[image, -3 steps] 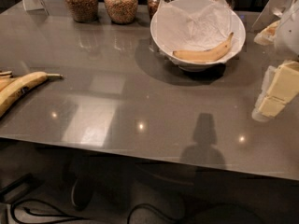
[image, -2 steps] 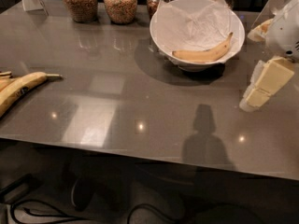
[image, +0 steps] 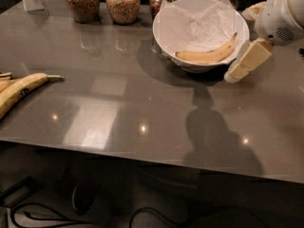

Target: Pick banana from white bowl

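The claw [image: 243,44] has come in from the bench's [image: 142,108] near-right part to the bowl's [image: 156,34] right rim. It stands spread wide and holds nothing; one cream finger [image: 249,61] slants down just beside the bowl's right wall, the other shows behind the rim. The banana [image: 206,56] lies in the bowl on the crinkled paper [image: 199,23], along the front wall, dark tip up toward the claw. Jars [image: 122,3] stand behind the bowl, to its left. Bigger bananas [image: 21,90] lie far left of it.
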Controlling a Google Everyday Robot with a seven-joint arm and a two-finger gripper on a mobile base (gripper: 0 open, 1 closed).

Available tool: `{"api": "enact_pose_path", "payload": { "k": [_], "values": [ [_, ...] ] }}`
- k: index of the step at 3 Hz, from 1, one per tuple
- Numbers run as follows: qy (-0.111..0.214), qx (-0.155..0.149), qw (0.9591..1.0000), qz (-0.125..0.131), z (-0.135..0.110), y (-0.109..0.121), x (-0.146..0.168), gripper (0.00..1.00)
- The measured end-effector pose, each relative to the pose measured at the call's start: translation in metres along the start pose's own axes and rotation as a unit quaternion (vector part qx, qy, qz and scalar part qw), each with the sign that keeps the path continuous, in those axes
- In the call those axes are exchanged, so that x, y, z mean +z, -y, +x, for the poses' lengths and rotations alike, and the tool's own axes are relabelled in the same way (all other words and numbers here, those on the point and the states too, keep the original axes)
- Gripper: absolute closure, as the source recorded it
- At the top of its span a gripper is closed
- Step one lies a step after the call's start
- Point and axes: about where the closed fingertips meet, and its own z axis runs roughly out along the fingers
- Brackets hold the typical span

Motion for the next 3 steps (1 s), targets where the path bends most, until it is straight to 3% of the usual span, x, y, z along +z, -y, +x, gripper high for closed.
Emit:
{"api": "enact_pose_path", "payload": {
  "k": [2, 3],
  "values": [
    [0.069, -0.013, 0.9972, 0.024, -0.024, 0.078, 0.070, 0.00],
    [0.069, -0.014, 0.9972, 0.024, -0.024, 0.078, 0.070, 0.00]
  ]
}}
